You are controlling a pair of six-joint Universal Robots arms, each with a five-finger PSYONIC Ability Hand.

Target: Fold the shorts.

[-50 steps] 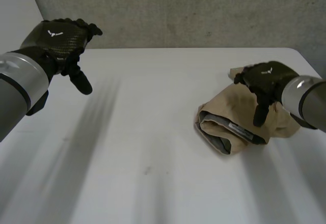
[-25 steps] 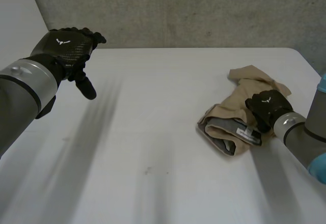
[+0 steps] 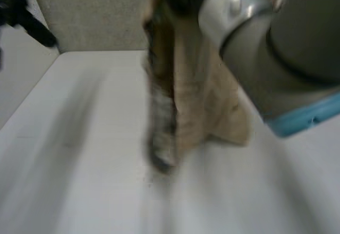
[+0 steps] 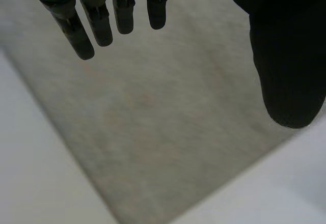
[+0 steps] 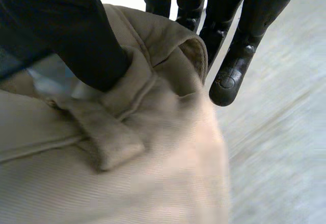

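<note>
Where the right hand [image 5: 76, 40] pinches them, tan shorts [image 5: 127, 178] hang over table [image 3: 69, 170]

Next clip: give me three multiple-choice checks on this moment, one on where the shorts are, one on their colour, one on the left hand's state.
1. Where are the shorts?
A. spread flat on the table
B. hanging from the right hand
C. held in the left hand

2. What colour is their outer cloth?
A. tan
B. blue
C. red

3. What is the left hand doing?
A. pinching cloth
B. pressing on the table
C. open, holding nothing

Answers:
1 B: the shorts hang down from the right hand, whose thumb and fingers pinch them.
2 A: the cloth is tan in the head and right wrist views.
3 C: the left hand has straight fingers with nothing between them.
</note>
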